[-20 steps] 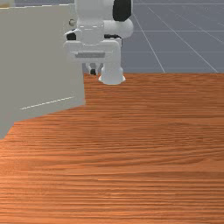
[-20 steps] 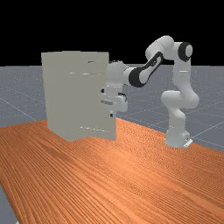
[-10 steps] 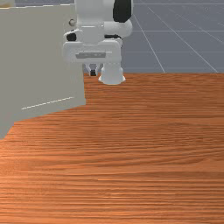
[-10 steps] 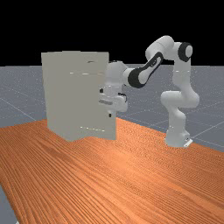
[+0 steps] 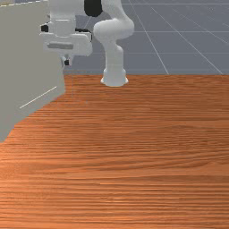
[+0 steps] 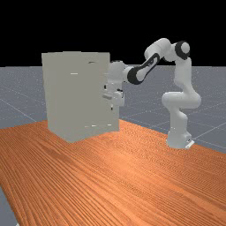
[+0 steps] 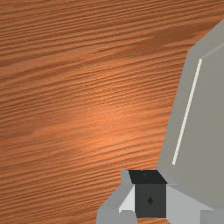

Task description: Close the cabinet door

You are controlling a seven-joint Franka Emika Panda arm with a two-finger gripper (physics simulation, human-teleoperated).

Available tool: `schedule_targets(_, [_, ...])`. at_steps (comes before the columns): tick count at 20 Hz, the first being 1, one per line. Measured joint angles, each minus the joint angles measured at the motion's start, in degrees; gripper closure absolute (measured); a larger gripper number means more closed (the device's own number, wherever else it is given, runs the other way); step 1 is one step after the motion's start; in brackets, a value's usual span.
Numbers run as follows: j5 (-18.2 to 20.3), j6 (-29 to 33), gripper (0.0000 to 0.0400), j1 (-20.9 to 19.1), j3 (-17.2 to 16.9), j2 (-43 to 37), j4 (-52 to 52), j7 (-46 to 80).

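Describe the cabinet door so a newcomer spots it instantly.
Start at the orange-brown table; at the far view's left stands the grey cabinet. Its door is the flat panel ending beside the white arm. A thin pale line near its bottom edge sets it apart from the cabinet's plain side.

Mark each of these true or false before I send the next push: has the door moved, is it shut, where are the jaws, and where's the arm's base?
1. The door has swung over the last half second. True.
2. The door is now fully shut against the cabinet. False: it still stands open, jutting out from the cabinet.
3. The jaws are near the door's free edge. True.
4. The jaws are pressed down on the table. False: they hang above it.
5. In the far view, the arm's base stands to the right of the cabinet. True.
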Motion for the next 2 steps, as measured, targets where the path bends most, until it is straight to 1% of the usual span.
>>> schedule_targets(1, [-2.72, -0.45, 0.04, -4.4, -0.74, -3.54, -0.69, 1.34])
schedule_targets(2, [-5.22, -0.78, 0.04, -7.77, -0.52, -6.57, -1.59, 2.41])
